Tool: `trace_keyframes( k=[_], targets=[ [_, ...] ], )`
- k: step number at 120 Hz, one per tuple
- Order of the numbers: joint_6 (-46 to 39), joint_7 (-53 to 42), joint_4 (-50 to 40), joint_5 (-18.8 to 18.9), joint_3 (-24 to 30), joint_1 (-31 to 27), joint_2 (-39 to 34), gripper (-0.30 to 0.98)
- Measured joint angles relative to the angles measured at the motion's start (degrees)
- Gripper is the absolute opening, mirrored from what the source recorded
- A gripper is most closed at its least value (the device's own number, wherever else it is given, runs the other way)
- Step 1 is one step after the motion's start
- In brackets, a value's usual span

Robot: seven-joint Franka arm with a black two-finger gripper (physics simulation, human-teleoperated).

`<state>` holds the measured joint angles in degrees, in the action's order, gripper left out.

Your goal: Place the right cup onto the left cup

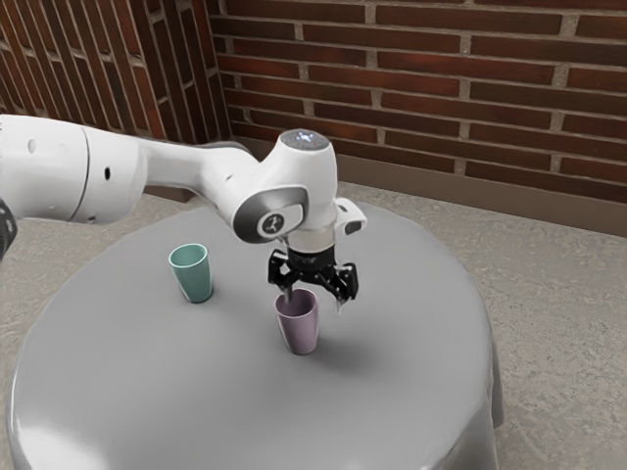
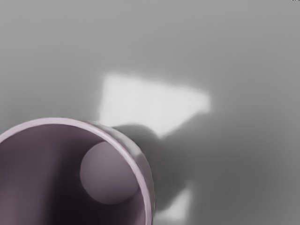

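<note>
Hanging wide, empty fingers [image 1: 314,301] low over the mauve cup [image 1: 298,329], pointing down for a grasp from above. Looks off-centre from the mauve cup, so probably needs a small sideways shift before closing. Can take the mauve cup, upright on the worktop [image 1: 186,392], as the right one to lift. Leaves the teal cup [image 1: 194,278] upright, apart from the mauve cup toward the exterior view's left, mouth up to receive it.
</note>
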<state>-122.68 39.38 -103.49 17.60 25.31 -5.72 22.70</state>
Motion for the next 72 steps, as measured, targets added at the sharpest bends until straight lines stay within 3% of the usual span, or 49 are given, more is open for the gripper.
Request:
trace_keyframes(
  k=[47, 63, 72],
  targets=[
    [-3.74, 2.72, 0.08, 2.49, -0.23, 0.0, 4.28, 0.67],
    [-4.61, 3.33, 0.1, 2.92, -0.27, 0.0, 4.75, 0.58],
    [-4.9, 3.63, 0.1, 3.01, -0.32, 0.0, 4.83, 0.45]
  ],
)
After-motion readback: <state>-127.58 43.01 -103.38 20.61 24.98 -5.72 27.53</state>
